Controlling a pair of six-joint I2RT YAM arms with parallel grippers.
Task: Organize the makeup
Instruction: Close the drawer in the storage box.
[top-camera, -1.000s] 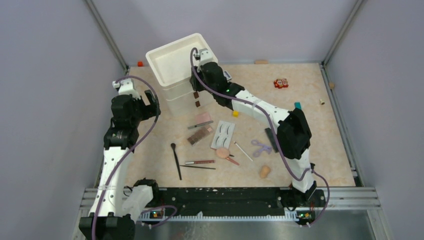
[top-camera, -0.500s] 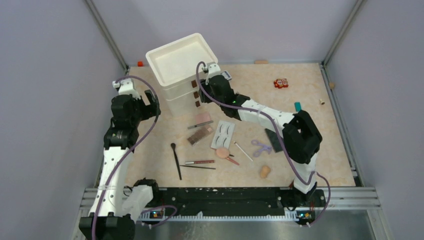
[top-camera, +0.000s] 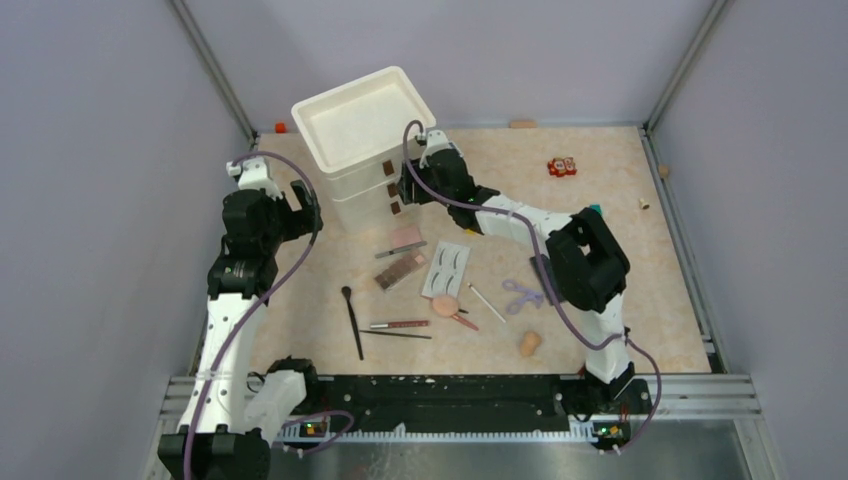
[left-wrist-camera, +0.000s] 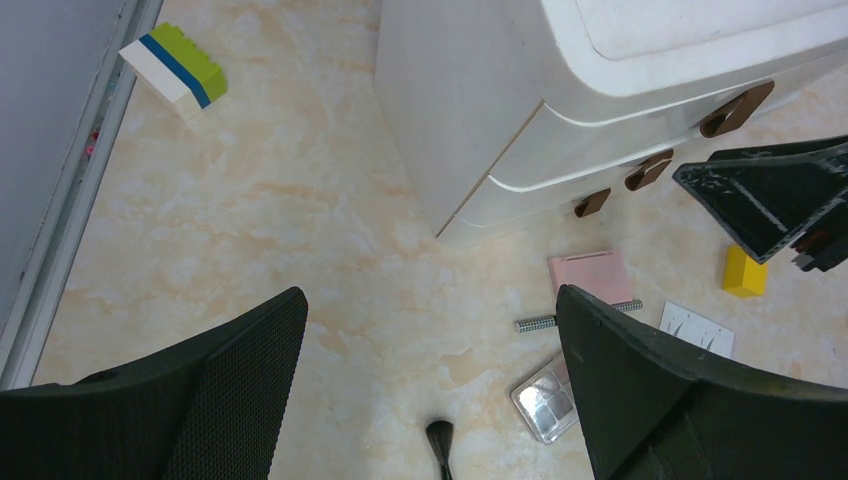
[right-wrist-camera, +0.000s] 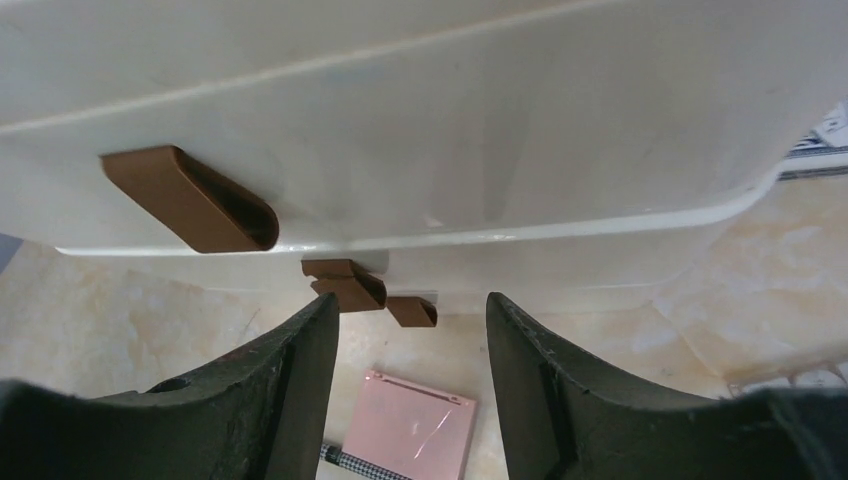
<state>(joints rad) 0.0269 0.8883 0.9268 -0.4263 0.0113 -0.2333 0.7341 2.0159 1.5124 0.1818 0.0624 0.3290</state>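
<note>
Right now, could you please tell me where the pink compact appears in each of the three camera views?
Top external: the pink compact lies near the middle, just in front of the white drawer unit.
Left wrist: right of centre, low, below the unit.
Right wrist: bottom centre, beneath the unit.
Shared landmark: the drawer unit with its brown handles.

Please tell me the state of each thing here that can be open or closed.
left end effector: open, empty, above the table.
right end effector: open, empty, facing the drawer handles.
drawer unit: all three drawers look shut.
pink compact: closed, lying flat.
</note>
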